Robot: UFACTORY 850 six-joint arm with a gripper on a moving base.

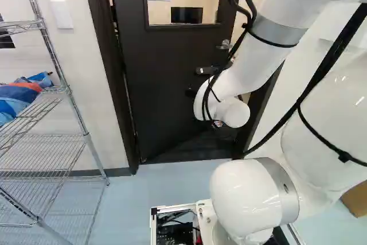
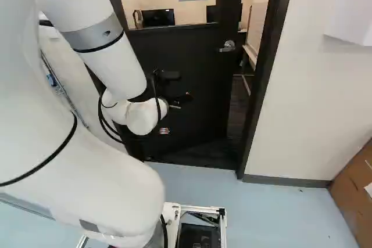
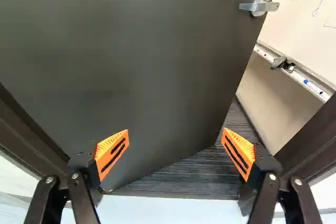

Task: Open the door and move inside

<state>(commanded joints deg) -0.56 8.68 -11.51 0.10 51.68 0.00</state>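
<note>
The dark door stands partly open, swung inward away from me, with a window in its upper half. Its silver lever handle is near the free edge. My gripper is in front of the door's lower half, lower than the handle and left of it in the right base view. In the wrist view the gripper has its orange-padded fingers wide apart, nothing between them. Ahead of them is the door panel; the handle lies farther off, towards the free edge, apart from both fingers.
Dark door frame posts stand on both sides of the doorway. A wire shelf is at the left, a brown box at the right. Through the gap show dark flooring and a whiteboard with a tray.
</note>
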